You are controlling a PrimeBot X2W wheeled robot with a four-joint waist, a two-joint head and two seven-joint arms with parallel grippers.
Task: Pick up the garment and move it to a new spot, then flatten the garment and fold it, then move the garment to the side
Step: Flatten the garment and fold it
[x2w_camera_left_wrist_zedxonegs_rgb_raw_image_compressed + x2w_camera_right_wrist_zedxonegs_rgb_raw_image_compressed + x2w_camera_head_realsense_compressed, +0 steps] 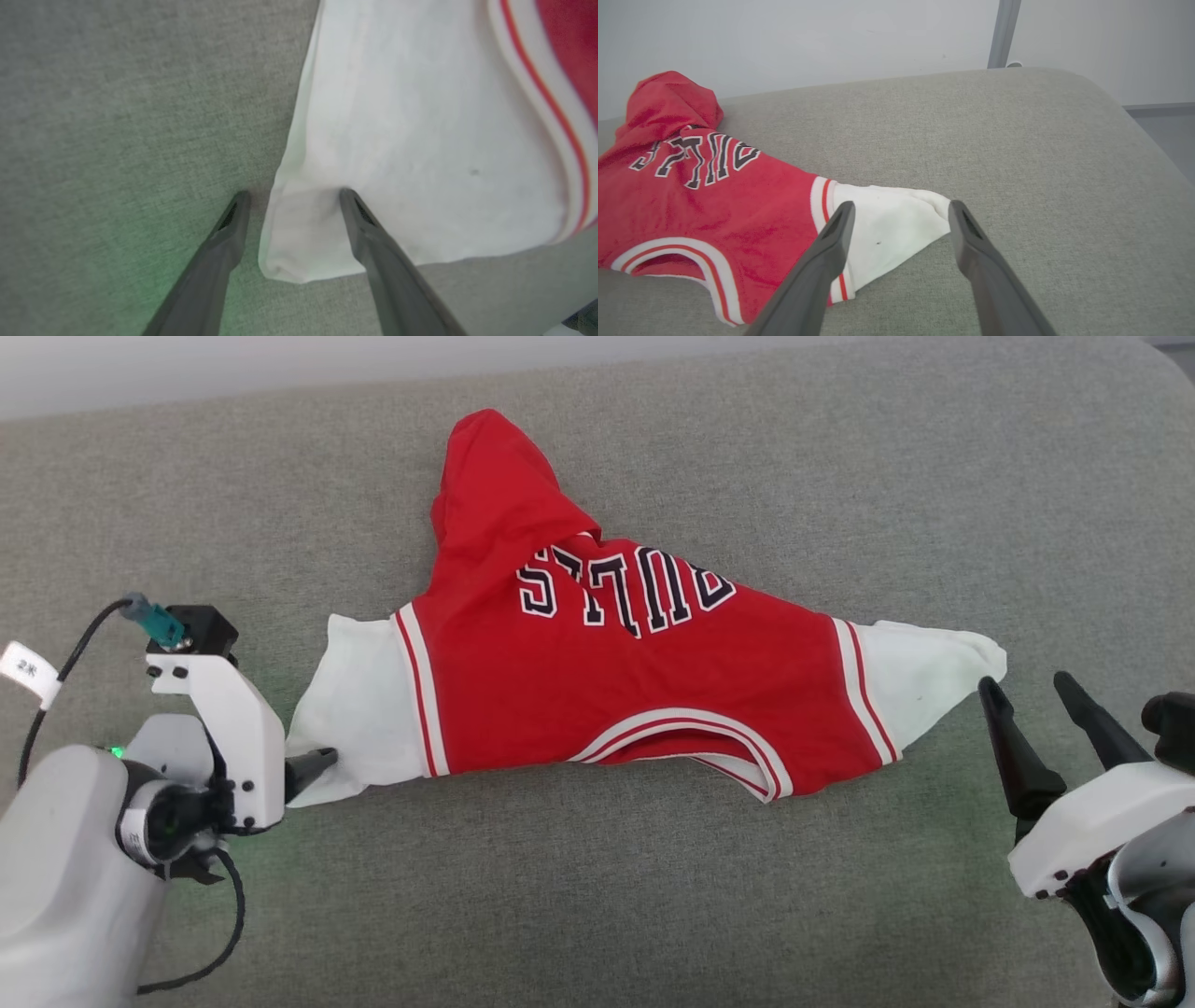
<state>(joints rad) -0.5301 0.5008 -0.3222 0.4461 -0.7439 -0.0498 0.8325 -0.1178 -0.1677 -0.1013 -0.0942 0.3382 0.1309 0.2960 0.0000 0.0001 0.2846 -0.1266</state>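
The jersey T-shirt (597,681) is red, its white sleeves edged in red-and-white stripes, its lettering black outlined in white. The upholstery (840,476) is heathered grey. The left claw (293,192) and right claw (1024,681) are dark grey.

Red BULLS garment (597,691), white sleeves spread, body mostly flat, on grey cushion (653,896)

even, bright light, faint shadows; green glow tints the cushion (140,242); left wrist view slightly blurred.
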